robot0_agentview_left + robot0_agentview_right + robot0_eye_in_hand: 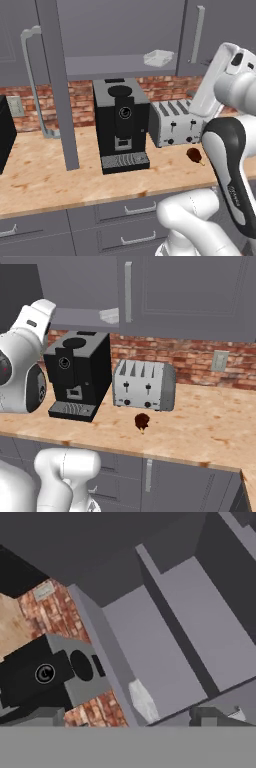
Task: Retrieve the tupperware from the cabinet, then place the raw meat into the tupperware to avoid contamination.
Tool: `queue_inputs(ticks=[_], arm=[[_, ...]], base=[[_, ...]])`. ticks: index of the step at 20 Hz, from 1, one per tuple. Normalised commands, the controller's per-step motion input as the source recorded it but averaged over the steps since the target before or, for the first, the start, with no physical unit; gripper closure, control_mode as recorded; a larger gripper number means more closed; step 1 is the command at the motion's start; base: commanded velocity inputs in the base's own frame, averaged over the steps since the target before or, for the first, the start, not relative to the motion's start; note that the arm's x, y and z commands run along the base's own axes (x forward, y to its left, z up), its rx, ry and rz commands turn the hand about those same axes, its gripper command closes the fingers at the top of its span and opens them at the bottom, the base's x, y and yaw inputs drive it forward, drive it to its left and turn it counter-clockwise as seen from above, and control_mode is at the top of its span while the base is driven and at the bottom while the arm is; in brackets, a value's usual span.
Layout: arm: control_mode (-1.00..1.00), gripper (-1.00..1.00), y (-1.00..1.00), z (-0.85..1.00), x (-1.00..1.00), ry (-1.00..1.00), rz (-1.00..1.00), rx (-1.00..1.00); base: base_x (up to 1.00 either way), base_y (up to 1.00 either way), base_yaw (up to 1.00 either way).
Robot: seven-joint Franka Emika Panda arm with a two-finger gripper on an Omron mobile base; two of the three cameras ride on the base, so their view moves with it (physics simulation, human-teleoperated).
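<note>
The cabinet (115,30) stands open, its left door (59,90) swung out over the counter. On its shelf sits the pale tupperware (159,58), partly hidden by the shut right door in the right base view (110,316). The raw meat (195,155) lies on the counter in front of the toaster, also seen from the right (142,421). In the hand view my gripper (132,718) is open, fingertips (50,717) wide apart with nothing between them. It looks up at the shelf, and the tupperware (142,699) lies ahead, untouched.
A black coffee machine (121,125) and a silver toaster (175,122) stand under the cabinet against the brick wall. A black appliance (4,135) sits at the far left. The open door's long handle (30,75) juts out. Grey drawers (130,210) run below the wooden counter.
</note>
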Motion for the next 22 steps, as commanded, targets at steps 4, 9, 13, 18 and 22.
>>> queue_inputs(ticks=[4,9,13,18,22], arm=[[-1.0,-1.0,-0.4,-0.04,0.0,0.02,-0.09,0.25],[-1.0,-1.0,-0.29,-0.03,0.0,0.02,-0.16,0.26],[-1.0,-1.0,-0.21,0.0,0.0,0.05,-0.16,0.26],[-1.0,-1.0,-0.21,0.0,0.0,0.12,-0.13,0.27],[-1.0,-1.0,-0.27,0.0,-0.02,0.2,-0.1,0.27]], base=[[0.0,0.0,0.0],[0.0,0.0,0.0],[0.0,0.0,0.0],[0.0,0.0,0.0],[0.0,0.0,0.0]])
